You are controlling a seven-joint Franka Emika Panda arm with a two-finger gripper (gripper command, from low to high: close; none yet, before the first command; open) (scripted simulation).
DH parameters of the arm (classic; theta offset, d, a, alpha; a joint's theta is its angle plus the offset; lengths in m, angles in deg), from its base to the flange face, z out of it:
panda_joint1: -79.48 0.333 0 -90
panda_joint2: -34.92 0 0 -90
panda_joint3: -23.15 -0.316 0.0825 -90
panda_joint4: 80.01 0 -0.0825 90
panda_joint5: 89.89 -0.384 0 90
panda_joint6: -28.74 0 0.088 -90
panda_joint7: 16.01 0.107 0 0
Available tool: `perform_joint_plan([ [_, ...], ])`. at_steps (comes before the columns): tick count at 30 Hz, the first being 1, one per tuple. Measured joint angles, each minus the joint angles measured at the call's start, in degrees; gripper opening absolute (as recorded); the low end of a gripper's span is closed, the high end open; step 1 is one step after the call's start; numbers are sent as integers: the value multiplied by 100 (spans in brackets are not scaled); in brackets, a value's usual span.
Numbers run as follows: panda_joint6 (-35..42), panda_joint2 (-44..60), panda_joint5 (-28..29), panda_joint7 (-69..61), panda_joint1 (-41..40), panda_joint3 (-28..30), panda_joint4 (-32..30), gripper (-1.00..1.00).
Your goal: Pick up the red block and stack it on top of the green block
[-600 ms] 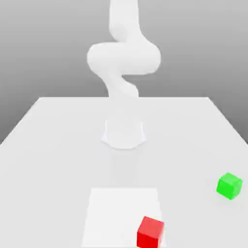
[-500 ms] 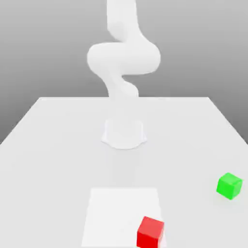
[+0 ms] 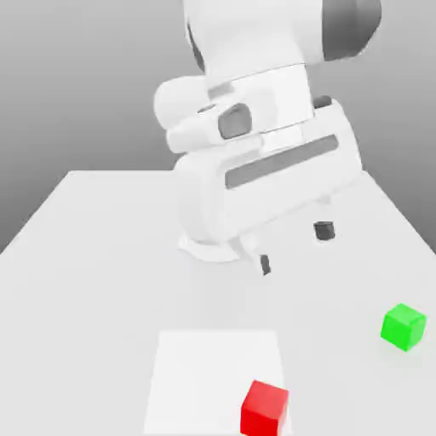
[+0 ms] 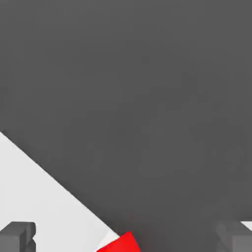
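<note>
Two dark fingertips hang from the white hand in the exterior view, one lower and toward that view's left [image 3: 265, 265], the other higher and toward its right [image 3: 323, 230], so the pincer [image 3: 294, 248] is tilted and spread wide with nothing between its jaws. The arm [image 3: 255, 111] bends forward from its base, with the hand well above the worktop [image 3: 102, 255] and close to the camera. The red block [image 3: 264, 408] sits on the worktop at the near edge, on the corner of a paler square patch [image 3: 213, 366], well below and apart from the pincer. The green block [image 3: 403, 326] sits apart from it, toward the exterior view's right and a little further back. In the hand view a sliver of the red block [image 4: 123, 244] shows between the two fingertips [image 4: 17, 236], at the edge of the pale worktop [image 4: 34, 187]. Compared with half a second ago, the arm has swung from an upright coil at the back into this forward reach, bringing the hand into view; both blocks lie where they were
</note>
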Motion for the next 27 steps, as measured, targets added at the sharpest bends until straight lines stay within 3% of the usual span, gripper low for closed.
perform_joint_plan([
  [5, -396, 870, 187, -816, 96, -35, -141, 0],
  [10, -851, 1567, 942, -1224, 184, 51, -308, 0],
  [15, -1540, 2418, 763, -1541, -1, -205, -207, 0],
  [16, -1682, 2596, 681, -1604, -74, -294, -179, -100],
  [23, -1701, 2634, 670, -1614, -91, -313, -172, -100],
  [27, -1210, 2019, 1003, -1370, 78, -81, -278, -100],
])
